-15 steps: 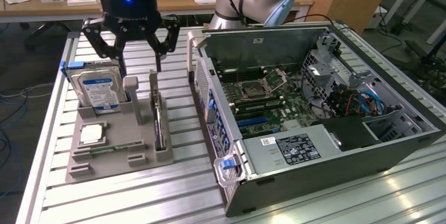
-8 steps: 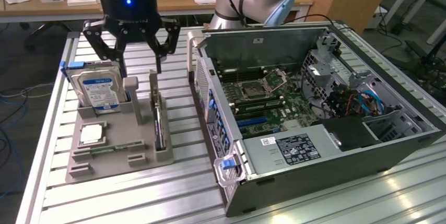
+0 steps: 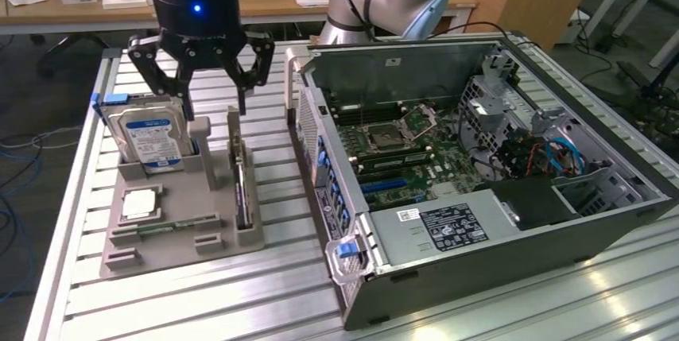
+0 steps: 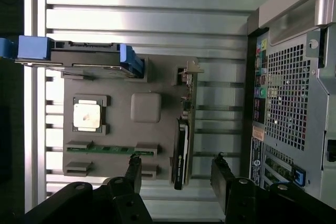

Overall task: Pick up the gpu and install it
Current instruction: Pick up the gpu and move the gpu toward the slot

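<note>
Jaws are spread wide and carrying nothing, hanging above the grey holder [image 3: 202,190] on the slatted surface [image 3: 212,301]; from the wrist view they line up either side of the gpu [image 4: 182,129], one to each face, well above it and not touching.

The gpu [image 3: 242,190] stands on its long edge in the slot at the holder's side nearest the computer case [image 3: 478,158], silver bracket at one end, green board along the edge; untouched and not yet lifted, so the install has not begun. The case lies open on its side, motherboard [image 3: 403,150] exposed.

What worries me: the card is thin and upright, so a descent that is slightly off line could land a jaw on its top edge rather than beside it, and that would press it into the slot or tip it. The hard drive [image 3: 149,138] stands close on the other side of the holder; in the exterior view one jaw hangs just beside its top corner, and I'd judge a wide approach could clip it. A grip too near one end might let the card swing as it clears the slot; a grip over components could stress the board; the holder is loose-looking and may drag along if the card binds. The processor chip [image 3: 140,206] and memory stick [image 3: 164,228] lie well apart; little risk there.
</note>
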Robot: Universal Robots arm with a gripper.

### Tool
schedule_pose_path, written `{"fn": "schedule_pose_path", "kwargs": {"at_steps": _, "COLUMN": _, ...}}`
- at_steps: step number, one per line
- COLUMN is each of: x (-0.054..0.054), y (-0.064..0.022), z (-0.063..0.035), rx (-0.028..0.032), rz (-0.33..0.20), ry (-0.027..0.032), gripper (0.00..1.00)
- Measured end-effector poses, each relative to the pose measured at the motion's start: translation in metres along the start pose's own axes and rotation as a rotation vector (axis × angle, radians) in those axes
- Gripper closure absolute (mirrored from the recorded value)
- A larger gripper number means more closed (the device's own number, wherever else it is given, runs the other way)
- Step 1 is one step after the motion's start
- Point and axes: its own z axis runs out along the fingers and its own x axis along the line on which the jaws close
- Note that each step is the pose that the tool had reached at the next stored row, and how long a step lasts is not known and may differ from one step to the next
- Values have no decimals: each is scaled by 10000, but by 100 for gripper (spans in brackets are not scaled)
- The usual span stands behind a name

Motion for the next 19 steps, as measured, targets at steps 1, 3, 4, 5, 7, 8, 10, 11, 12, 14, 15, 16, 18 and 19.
{"fn": "schedule_pose_path", "kwargs": {"at_steps": 1, "x": 0, "y": 0, "z": 7, "rx": 0, "rz": 0, "ry": 0, "gripper": 35}}
{"fn": "schedule_pose_path", "kwargs": {"at_steps": 3, "x": 0, "y": -1, "z": 21, "rx": 1, "rz": 0, "ry": 0, "gripper": 35}}
{"fn": "schedule_pose_path", "kwargs": {"at_steps": 4, "x": 0, "y": -1, "z": 28, "rx": 0, "rz": 0, "ry": 0, "gripper": 35}}
{"fn": "schedule_pose_path", "kwargs": {"at_steps": 5, "x": 0, "y": -1, "z": 35, "rx": 0, "rz": 0, "ry": 1, "gripper": 35}}
{"fn": "schedule_pose_path", "kwargs": {"at_steps": 7, "x": 0, "y": -1, "z": 49, "rx": 0, "rz": 0, "ry": 0, "gripper": 35}}
{"fn": "schedule_pose_path", "kwargs": {"at_steps": 8, "x": 0, "y": -1, "z": 56, "rx": 1, "rz": 1, "ry": 0, "gripper": 35}}
{"fn": "schedule_pose_path", "kwargs": {"at_steps": 10, "x": -1, "y": -2, "z": 69, "rx": 0, "rz": 0, "ry": 1, "gripper": 35}}
{"fn": "schedule_pose_path", "kwargs": {"at_steps": 11, "x": -1, "y": -2, "z": 75, "rx": 1, "rz": 0, "ry": 1, "gripper": 35}}
{"fn": "schedule_pose_path", "kwargs": {"at_steps": 12, "x": -1, "y": -2, "z": 81, "rx": 0, "rz": 1, "ry": 0, "gripper": 35}}
{"fn": "schedule_pose_path", "kwargs": {"at_steps": 14, "x": -1, "y": -2, "z": 92, "rx": 0, "rz": 0, "ry": 1, "gripper": 35}}
{"fn": "schedule_pose_path", "kwargs": {"at_steps": 15, "x": -1, "y": -3, "z": 98, "rx": 1, "rz": 0, "ry": 0, "gripper": 35}}
{"fn": "schedule_pose_path", "kwargs": {"at_steps": 16, "x": -1, "y": -3, "z": 104, "rx": 0, "rz": 0, "ry": 0, "gripper": 35}}
{"fn": "schedule_pose_path", "kwargs": {"at_steps": 18, "x": -1, "y": -3, "z": 115, "rx": 1, "rz": 0, "ry": 1, "gripper": 35}}
{"fn": "schedule_pose_path", "kwargs": {"at_steps": 19, "x": -1, "y": -3, "z": 120, "rx": 1, "rz": 0, "ry": 1, "gripper": 35}}
